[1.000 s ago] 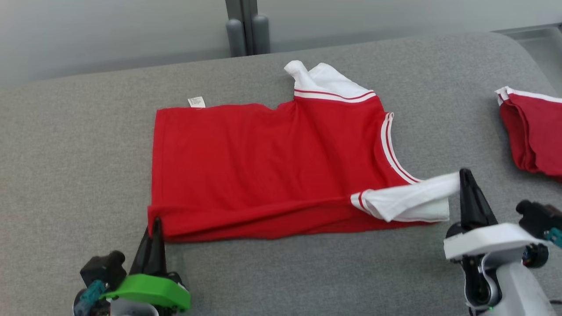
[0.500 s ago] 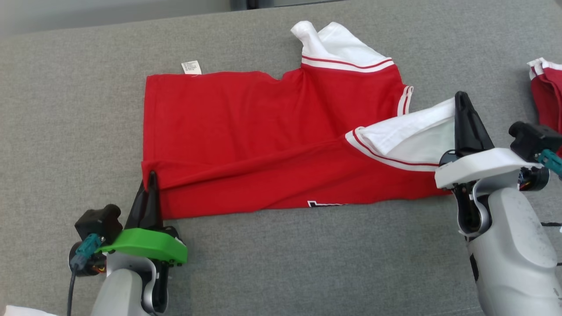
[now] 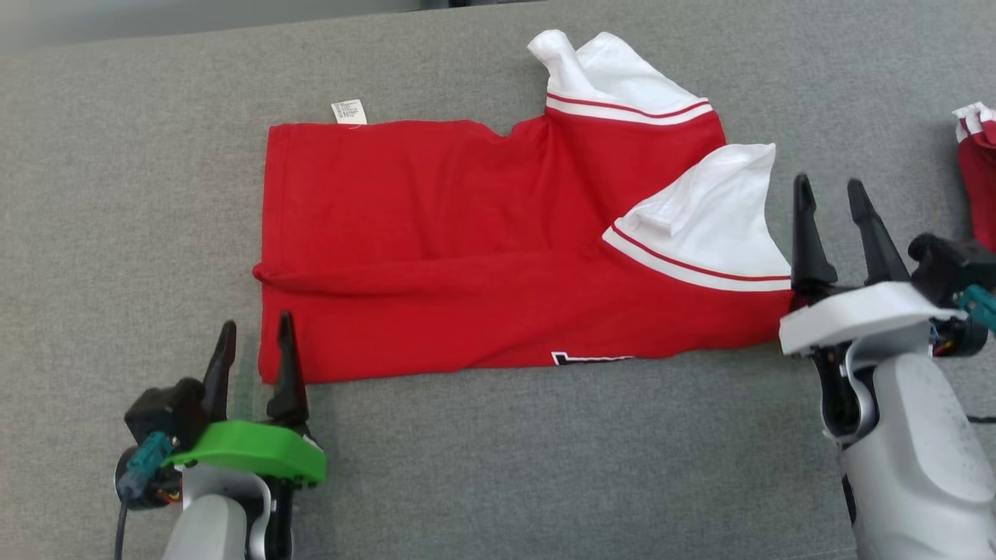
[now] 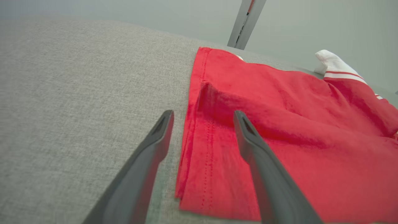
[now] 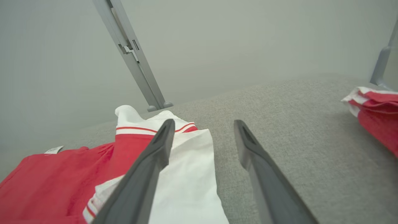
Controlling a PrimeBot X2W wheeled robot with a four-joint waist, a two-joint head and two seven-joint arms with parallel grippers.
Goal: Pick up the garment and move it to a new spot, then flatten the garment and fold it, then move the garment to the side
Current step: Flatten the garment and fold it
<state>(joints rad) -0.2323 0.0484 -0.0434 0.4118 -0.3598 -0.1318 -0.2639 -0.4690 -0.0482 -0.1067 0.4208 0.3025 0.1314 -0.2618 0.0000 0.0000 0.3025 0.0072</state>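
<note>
Grey padded surface: red garment lies mid-surface, lower part folded up, white sleeves toward right.
Right gripper: fingers apart, holding nothing, just beside white sleeve.
Left gripper: fingers apart, straddling garment's near-left corner.
Second red garment: at right edge, well apart.
White label at far hem, black-and-white print at near edge: both unreadable.

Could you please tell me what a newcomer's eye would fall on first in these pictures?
The bright red T-shirt with white striped sleeves, folded lengthwise, lies across the middle of the grey fabric surface. The green-collared left tool stands open at its near left corner, the white-collared right tool open beside the white sleeve.
</note>
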